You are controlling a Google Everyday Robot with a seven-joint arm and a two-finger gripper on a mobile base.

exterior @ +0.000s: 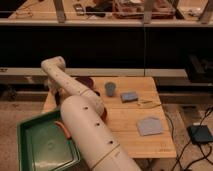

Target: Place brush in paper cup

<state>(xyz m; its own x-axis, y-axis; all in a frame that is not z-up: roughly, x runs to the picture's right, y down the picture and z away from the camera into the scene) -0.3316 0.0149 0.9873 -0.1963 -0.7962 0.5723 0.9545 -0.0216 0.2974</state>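
I've got the gripper low at the left edge of the table, tucked behind the arm; can't tell if it's clamped or released. Brush and paper cup not visible to me, since the arm covers the table's left side.

On my feed the wooden desk carries a blue-grey cup, with a blue-grey block just to its right. A thin stick-like utensil lies near the right edge, and a flat grey piece lies nearer the front. A green tray sits off the front-left corner. The gripper hangs by the desk's left edge.
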